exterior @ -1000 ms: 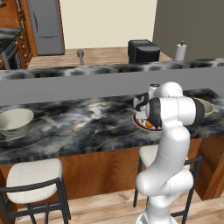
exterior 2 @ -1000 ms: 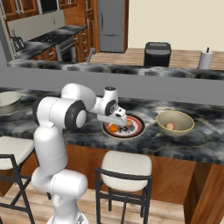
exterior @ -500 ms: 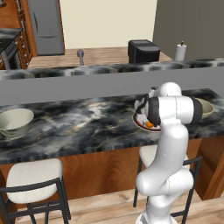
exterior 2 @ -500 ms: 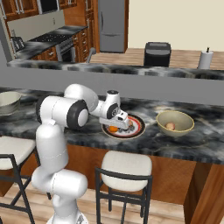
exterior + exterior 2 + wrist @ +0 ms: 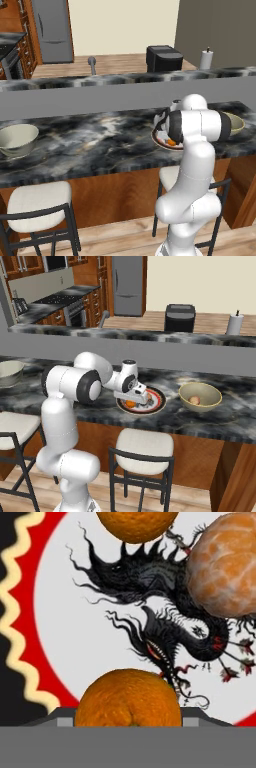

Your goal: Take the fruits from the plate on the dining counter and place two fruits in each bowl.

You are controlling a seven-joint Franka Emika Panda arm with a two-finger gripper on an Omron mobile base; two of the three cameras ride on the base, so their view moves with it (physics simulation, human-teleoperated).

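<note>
Fruit is sitting on the plate (image 5: 156, 402) at the near side of the marbled bench (image 5: 95, 137), and the arm is reaching down over it with its pincer (image 5: 141, 398) right above the plate's left half. From the hand camera, one bright orange fruit (image 5: 128, 698) is lying directly at the pincer, pressed low between where the finger tips are standing; the tips themselves are hidden behind it, so I cannot tell whether the pincer is released or clenched on it. A second orange fruit (image 5: 136, 524) is resting farther along the plate, and a paler, mottled one (image 5: 227, 564) is sitting off to the side of it, partly covering the dark dragon figure (image 5: 165, 619) painted in the plate's white centre. The red band with its cream zigzag is curving round the edge.

To the right of the plate, near it but apart, one beige bowl (image 5: 200, 396) is standing with a single pale fruit (image 5: 194, 400) inside. The other bowl (image 5: 17, 139) is standing well away at the left end of the bench. Two stools (image 5: 144, 445) are waiting under the wooden front.
</note>
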